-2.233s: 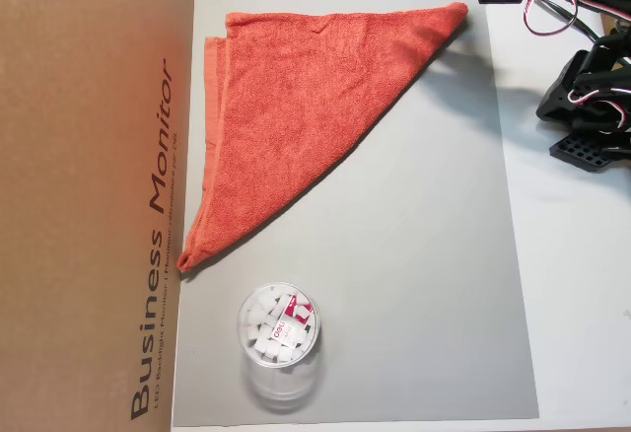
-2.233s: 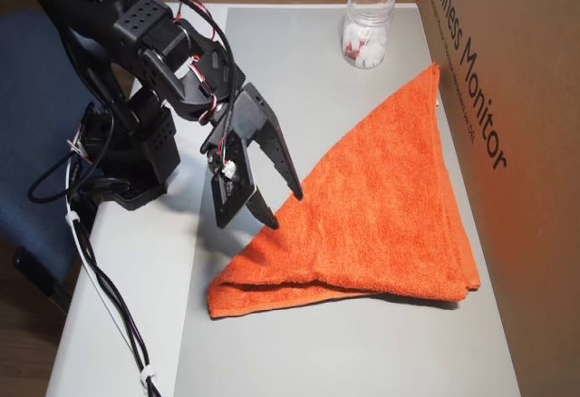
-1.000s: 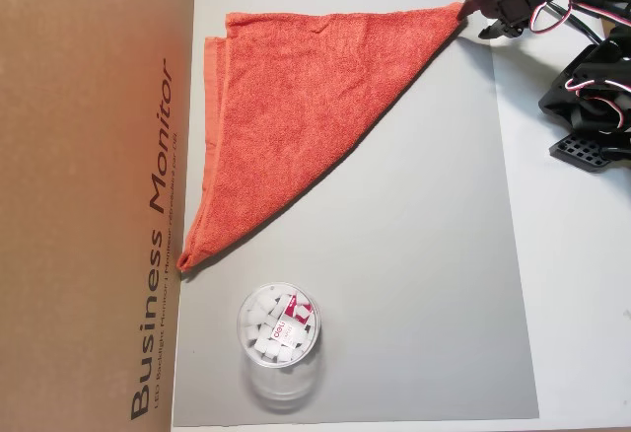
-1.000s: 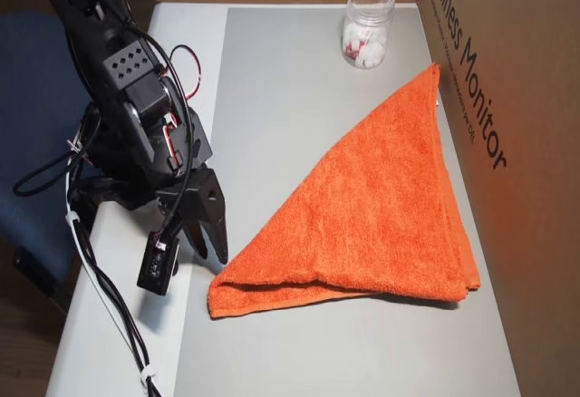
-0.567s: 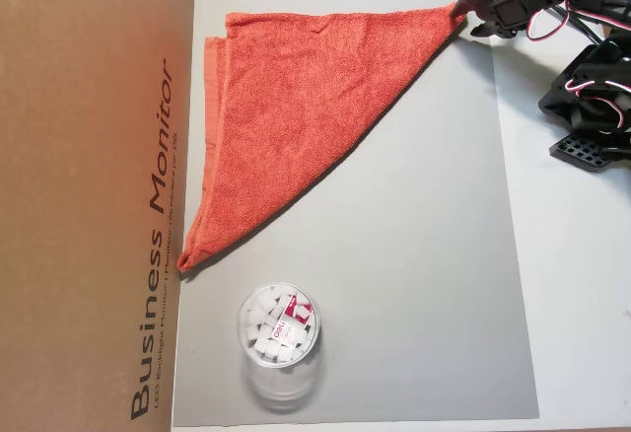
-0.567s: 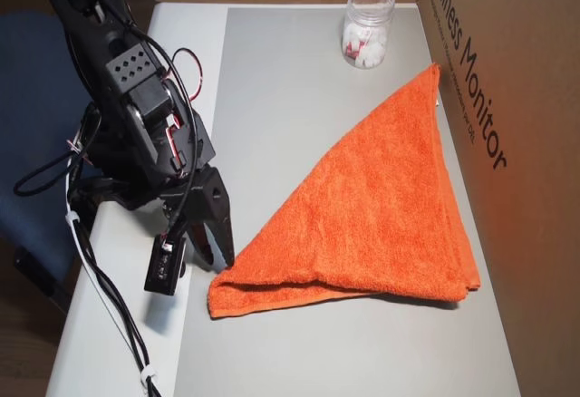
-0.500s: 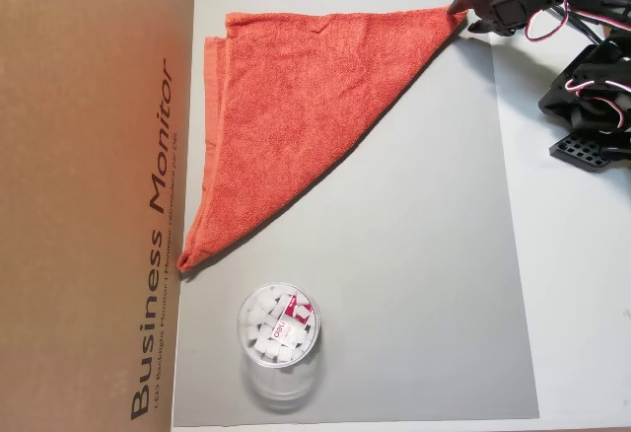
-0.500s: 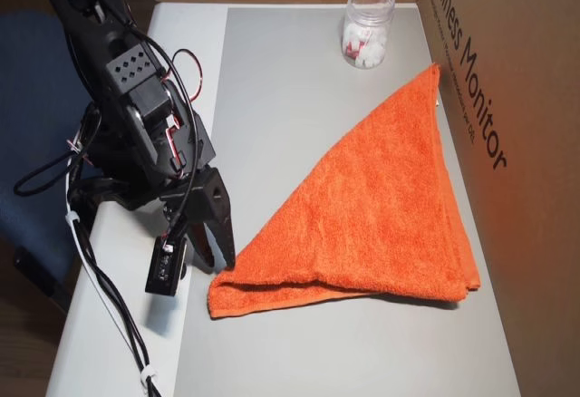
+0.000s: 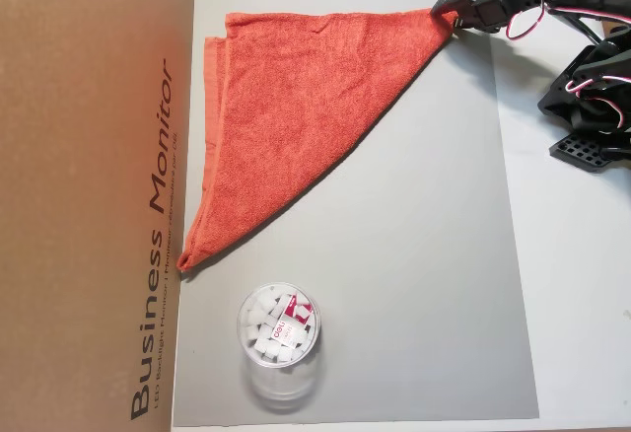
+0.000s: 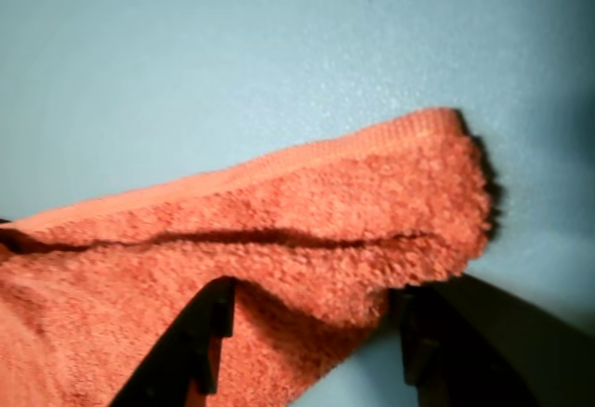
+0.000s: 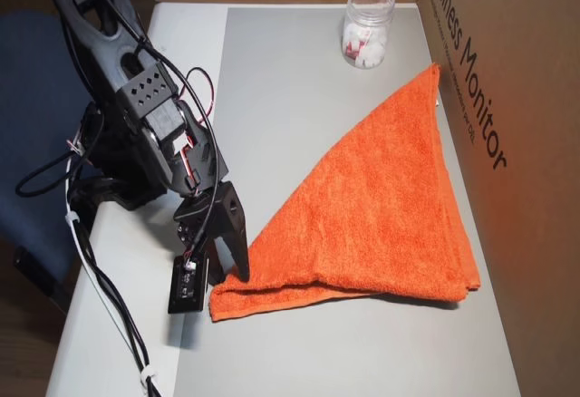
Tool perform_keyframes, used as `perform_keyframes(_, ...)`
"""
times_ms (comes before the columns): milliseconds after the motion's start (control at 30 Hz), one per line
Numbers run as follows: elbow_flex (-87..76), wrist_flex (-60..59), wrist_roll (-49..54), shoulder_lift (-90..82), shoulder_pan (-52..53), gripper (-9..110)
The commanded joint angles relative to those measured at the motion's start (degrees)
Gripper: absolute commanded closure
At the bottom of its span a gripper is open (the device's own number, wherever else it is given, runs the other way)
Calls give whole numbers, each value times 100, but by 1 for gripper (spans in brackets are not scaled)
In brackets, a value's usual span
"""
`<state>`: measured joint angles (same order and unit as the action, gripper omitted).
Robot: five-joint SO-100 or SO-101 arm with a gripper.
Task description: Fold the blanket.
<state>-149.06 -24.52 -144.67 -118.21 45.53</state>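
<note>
The gripper (image 11: 225, 275) is sliding in from beside the blanket (image 11: 381, 216) onto its pointed corner, jaws open astride the cloth, readying the next fold.

The blanket (image 9: 296, 107) is plain orange-red terry, lying on a flat grey mat (image 9: 414, 284). The gripper (image 11: 225, 279) is black, the cardboard box (image 9: 89, 195) brown with dark lettering, and the clear jar (image 9: 279, 338) holds white pieces.

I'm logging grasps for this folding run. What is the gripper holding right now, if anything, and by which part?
Nothing is clearly held yet. The gripper stands open, its fingers straddling the pointed corner of the folded blanket, which lies flat on the mat.
</note>
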Motion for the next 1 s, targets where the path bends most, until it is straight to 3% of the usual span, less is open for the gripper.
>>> perform_keyframes(0,202,88,211,18,-26,85)
perform_keyframes(233,-167,79,677,0,62,85)
perform_keyframes(967,281,738,694,835,18,86)
